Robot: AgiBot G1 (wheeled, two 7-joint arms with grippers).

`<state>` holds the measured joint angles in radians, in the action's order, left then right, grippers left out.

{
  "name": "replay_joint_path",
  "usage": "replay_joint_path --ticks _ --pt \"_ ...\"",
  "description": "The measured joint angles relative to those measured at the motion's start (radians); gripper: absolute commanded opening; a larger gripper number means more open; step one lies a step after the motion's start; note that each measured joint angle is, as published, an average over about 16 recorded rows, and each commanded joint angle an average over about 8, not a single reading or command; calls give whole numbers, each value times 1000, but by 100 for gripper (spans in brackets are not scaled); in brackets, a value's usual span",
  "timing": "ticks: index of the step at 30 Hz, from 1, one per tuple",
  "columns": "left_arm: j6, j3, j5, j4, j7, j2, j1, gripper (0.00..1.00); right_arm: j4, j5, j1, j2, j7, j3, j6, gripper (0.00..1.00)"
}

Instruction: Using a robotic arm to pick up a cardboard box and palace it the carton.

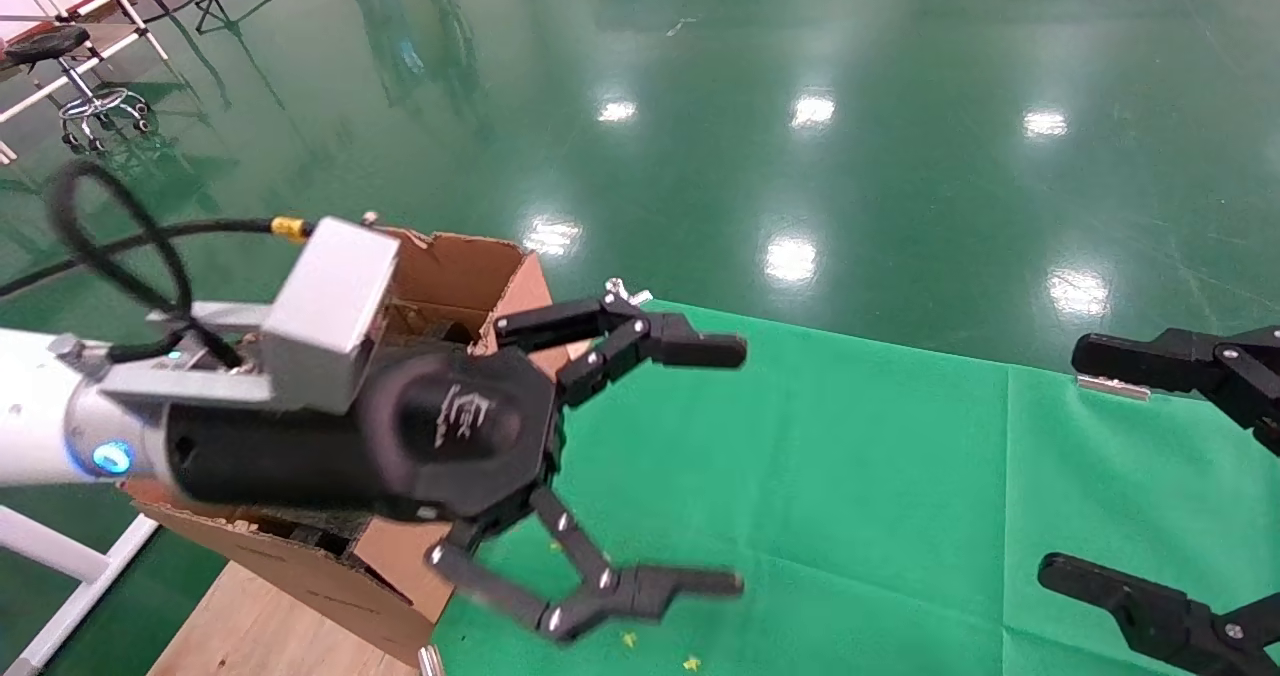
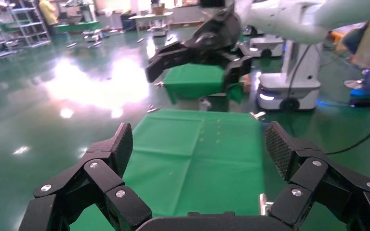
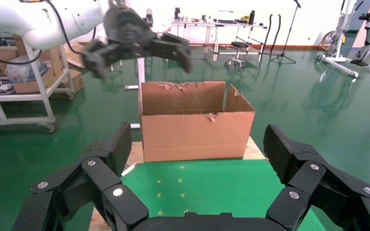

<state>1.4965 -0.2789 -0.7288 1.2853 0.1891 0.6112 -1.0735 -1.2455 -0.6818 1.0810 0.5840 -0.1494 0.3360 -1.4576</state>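
The carton (image 1: pixel 455 278), large and brown with a ragged torn rim, stands at the left end of the green-clothed table (image 1: pixel 860 476); the right wrist view shows it (image 3: pixel 195 134) head-on. The robotic arm's left gripper (image 1: pixel 740 466) hovers open and empty above the table just right of the carton, and it also appears above the carton in the right wrist view (image 3: pixel 139 45). In its own view, the left gripper (image 2: pixel 198 144) has only green cloth between its fingers. My right gripper (image 1: pixel 1068 461) is open and empty at the table's right end. The cardboard box is not in view.
The carton rests on a wooden board (image 1: pixel 250 626). A stool (image 1: pixel 45 46) and a tripod (image 1: pixel 225 1) stand on the green floor at far left. A cart with boxes (image 3: pixel 24 72) is behind the carton. Another robot base (image 2: pixel 289 91) stands beyond the table's far end.
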Motion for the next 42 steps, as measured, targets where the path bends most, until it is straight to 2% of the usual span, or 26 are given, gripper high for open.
replay_joint_path --ticks 42 --pt "-2 -2 -3 -3 -1 0 -2 100 0 0 0 0 0 0 0 100"
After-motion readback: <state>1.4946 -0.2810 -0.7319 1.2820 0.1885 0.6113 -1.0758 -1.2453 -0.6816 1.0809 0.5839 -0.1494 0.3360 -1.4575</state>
